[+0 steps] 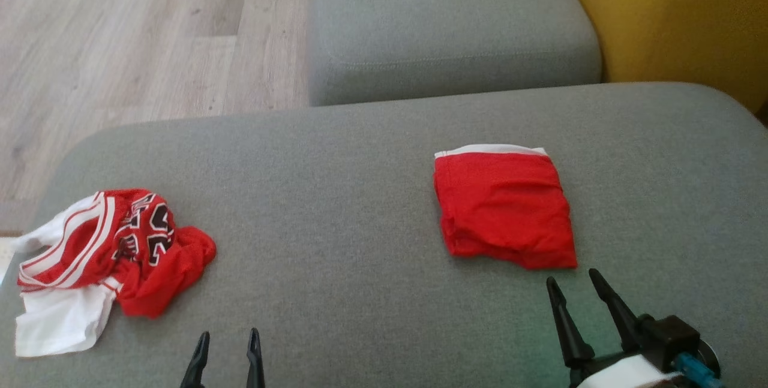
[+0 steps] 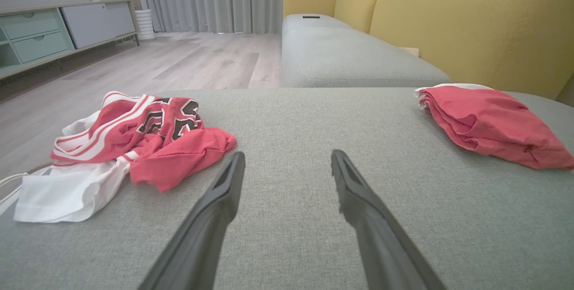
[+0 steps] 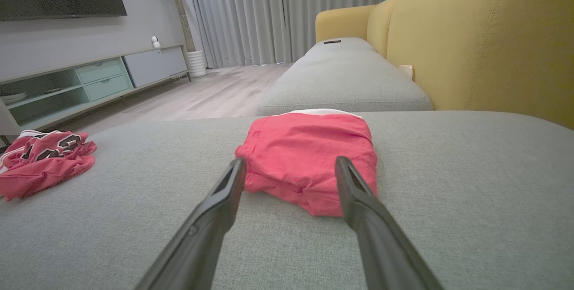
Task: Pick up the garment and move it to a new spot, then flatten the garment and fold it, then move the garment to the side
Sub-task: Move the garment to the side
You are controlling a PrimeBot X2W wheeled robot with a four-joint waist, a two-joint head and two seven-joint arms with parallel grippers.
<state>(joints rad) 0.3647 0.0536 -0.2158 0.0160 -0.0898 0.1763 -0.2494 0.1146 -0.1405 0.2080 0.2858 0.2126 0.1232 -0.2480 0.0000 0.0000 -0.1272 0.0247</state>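
Folded red garment lies near open right claw.

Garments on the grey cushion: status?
Left pincer open, empty; right pincer open, empty, just short of folded red garment. Crumpled red-and-white jersey lies untouched at left. Bare grey cushion between pincers and garments.

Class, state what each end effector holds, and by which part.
Nothing. Left end effector and right end effector are open and empty.
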